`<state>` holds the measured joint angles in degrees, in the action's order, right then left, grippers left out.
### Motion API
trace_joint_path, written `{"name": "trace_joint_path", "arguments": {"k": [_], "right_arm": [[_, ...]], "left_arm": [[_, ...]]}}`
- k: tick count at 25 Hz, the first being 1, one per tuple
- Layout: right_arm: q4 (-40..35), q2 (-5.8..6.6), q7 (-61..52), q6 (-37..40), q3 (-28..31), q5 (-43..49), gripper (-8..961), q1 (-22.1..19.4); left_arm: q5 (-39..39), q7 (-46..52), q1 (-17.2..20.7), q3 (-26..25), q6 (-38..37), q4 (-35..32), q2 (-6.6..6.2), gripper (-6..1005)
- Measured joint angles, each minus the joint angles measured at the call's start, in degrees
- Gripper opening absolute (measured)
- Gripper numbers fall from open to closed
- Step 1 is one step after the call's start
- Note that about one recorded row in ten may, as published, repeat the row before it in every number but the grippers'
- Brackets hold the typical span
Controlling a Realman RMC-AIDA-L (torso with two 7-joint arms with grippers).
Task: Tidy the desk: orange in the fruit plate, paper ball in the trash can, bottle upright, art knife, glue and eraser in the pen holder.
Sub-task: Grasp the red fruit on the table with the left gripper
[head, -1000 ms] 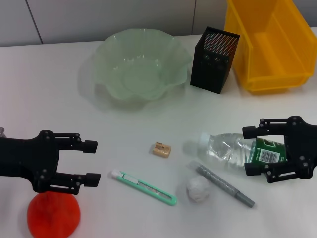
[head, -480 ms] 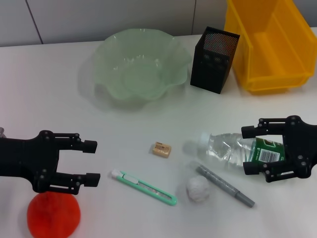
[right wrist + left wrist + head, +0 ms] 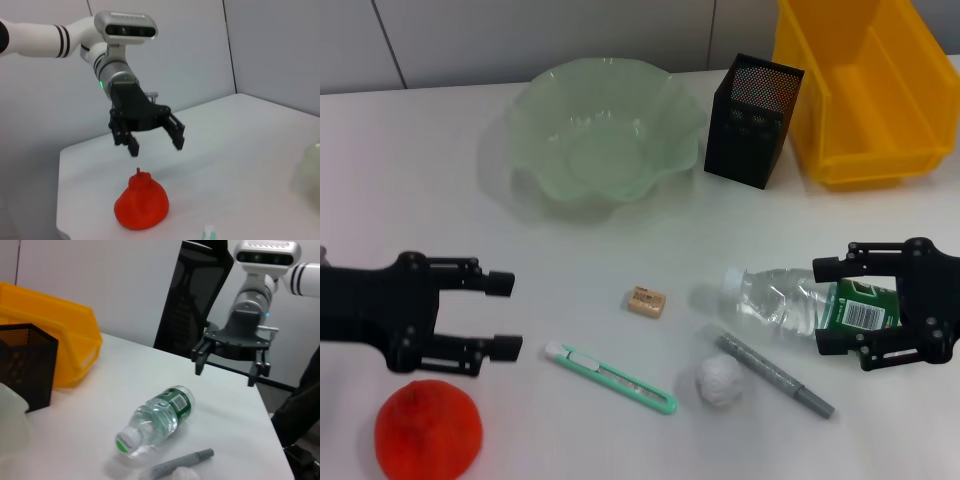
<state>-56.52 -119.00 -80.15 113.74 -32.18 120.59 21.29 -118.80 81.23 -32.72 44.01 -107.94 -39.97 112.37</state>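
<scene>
The orange (image 3: 428,428) lies at the front left, seen also as the orange (image 3: 141,205) under my left gripper (image 3: 156,146). That left gripper (image 3: 508,315) hangs open just above and behind it, holding nothing. The clear bottle (image 3: 790,300) with a green label lies on its side. My right gripper (image 3: 822,305) is open over its label end, and the right gripper (image 3: 227,372) clearly hovers off the bottle (image 3: 157,420). The green art knife (image 3: 610,376), tan eraser (image 3: 646,301), white paper ball (image 3: 720,381) and grey glue stick (image 3: 775,375) lie between the arms.
A pale green fruit plate (image 3: 535,105) stands at the back centre. The black mesh pen holder (image 3: 752,120) is right of it. A yellow bin (image 3: 865,90), the trash can, fills the back right corner.
My left gripper has drawn back from over the orange, which now shows whole. The right gripper has shifted only slightly. Nothing has been gripped.
</scene>
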Motion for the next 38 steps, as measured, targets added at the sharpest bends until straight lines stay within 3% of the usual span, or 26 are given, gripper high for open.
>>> {"name": "trace_joint_path", "arguments": {"k": [5,8,10,13,19,23,30,38], "right_arm": [[-0.2,0.16,0.0,0.2,0.9,-0.1,805,-1.3],[-0.4,0.32,0.0,0.3,1.1,-0.1,805,-1.8],[-0.7,0.55,0.0,0.7,1.5,-0.1,806,-2.2],[-0.7,0.80,0.0,0.7,1.5,-0.1,805,-2.2],[-0.8,1.27,0.1,0.4,1.5,-0.1,802,-1.7],[-0.9,1.31,0.5,0.1,1.2,0.0,800,-1.3],[-0.9,1.32,1.2,0.2,1.0,0.3,795,-0.3],[-1.0,1.40,1.3,0.3,1.0,0.4,791,-0.1]], "left_arm": [[-0.4,8.6,-0.3,1.0,-1.8,-9.2,0.87,759],[-0.8,12.4,-0.3,1.4,-4.3,-13.3,0.88,755],[-3.1,18.5,-0.4,1.9,-6.7,-20.1,0.84,752],[-5.6,21.4,-0.3,2.9,-7.0,-23.2,0.97,748],[-11.3,27.9,-0.2,8.4,-7.1,-26.1,1.57,741],[-13.5,28.7,1.7,8.4,-6.7,-30.3,3.15,736],[-17.7,29.0,4.0,8.0,-5.2,-32.5,4.26,727],[-22.9,28.9,4.2,8.3,-4.2,-33.6,5.70,716]]}}
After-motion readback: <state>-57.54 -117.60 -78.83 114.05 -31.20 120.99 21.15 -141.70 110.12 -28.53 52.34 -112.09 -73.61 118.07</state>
